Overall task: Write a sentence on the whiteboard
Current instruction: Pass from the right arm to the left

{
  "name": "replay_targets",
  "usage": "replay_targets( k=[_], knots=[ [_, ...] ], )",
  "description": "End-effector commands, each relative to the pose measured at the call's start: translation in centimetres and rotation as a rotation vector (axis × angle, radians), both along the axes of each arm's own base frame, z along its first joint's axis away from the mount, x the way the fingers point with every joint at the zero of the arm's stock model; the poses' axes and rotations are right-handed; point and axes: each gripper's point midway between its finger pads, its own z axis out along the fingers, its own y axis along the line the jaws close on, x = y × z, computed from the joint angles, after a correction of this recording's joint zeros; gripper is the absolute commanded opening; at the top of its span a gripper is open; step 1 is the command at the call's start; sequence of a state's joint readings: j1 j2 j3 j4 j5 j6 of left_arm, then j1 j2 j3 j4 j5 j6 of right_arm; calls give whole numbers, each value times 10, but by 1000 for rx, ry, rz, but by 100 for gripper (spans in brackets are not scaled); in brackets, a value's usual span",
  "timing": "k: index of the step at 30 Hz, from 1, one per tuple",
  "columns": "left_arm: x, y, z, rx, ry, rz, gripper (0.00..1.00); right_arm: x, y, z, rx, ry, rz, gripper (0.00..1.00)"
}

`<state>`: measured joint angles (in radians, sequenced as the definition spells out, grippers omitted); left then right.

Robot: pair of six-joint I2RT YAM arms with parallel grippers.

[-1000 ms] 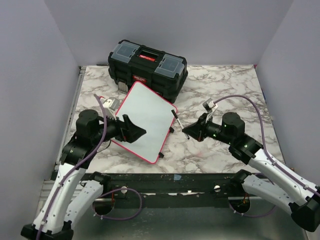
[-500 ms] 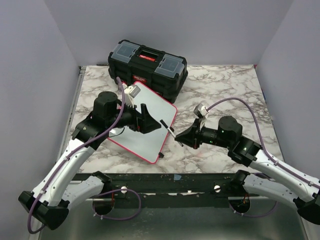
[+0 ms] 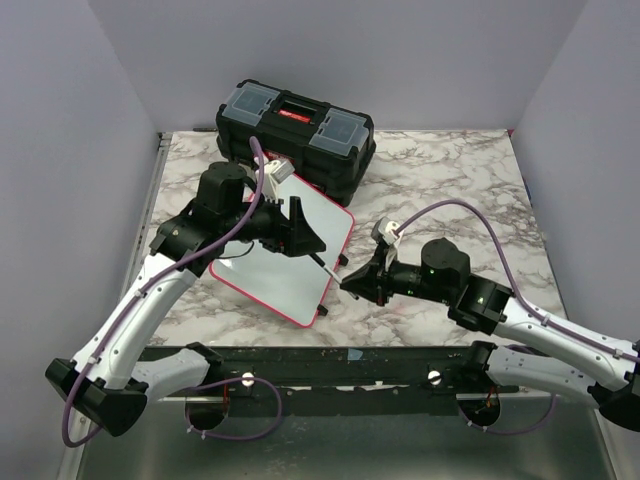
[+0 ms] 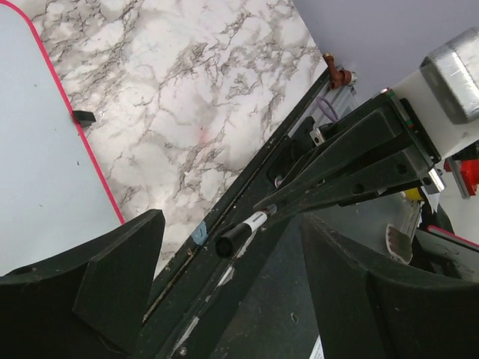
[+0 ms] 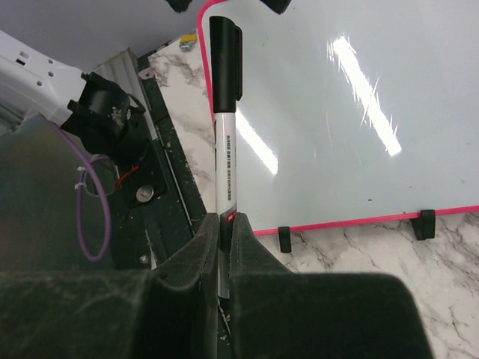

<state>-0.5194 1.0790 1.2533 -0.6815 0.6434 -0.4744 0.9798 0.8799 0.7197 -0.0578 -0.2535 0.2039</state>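
1. The left arm (image 3: 150, 300) reaches forward with its elbow bent.
2. The left gripper (image 3: 306, 228) points rightward, jaws wide apart, gripping nothing.
3. The right arm (image 3: 520, 320) stretches low to the left.
4. The right gripper (image 3: 352, 284) is clamped tight on a marker pen (image 5: 224, 149).

One whiteboard (image 3: 285, 262), mid-bench toward the left edge. One black toolbox (image 3: 295, 135) at the far edge. One marker pen (image 5: 224, 149). Two black clips (image 5: 284, 238) on the whiteboard rim. Two arms at the near edge, one hand each: left hand (image 3: 306, 236), right hand (image 3: 352, 285). One bench (image 3: 440, 170).
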Motion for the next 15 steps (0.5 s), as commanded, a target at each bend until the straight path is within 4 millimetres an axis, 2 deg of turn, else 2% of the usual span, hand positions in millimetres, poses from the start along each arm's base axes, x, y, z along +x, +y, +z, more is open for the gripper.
replay_targets(
  k=[1,5,11,15],
  knots=[
    [-5,0,-2,18,27,-19,75,11,-3,20,10,-65,-51,1],
    [-7,-6,-10,-7,76,-35,73,12,-3,22,7,-77,-54,1],
    [-12,-17,-10,-78,113,-78,59,14,-1,19,-2,-81,-53,1],
    [-13,-18,-12,-85,118,-82,53,16,-1,21,1,-92,-58,1]
  ],
)
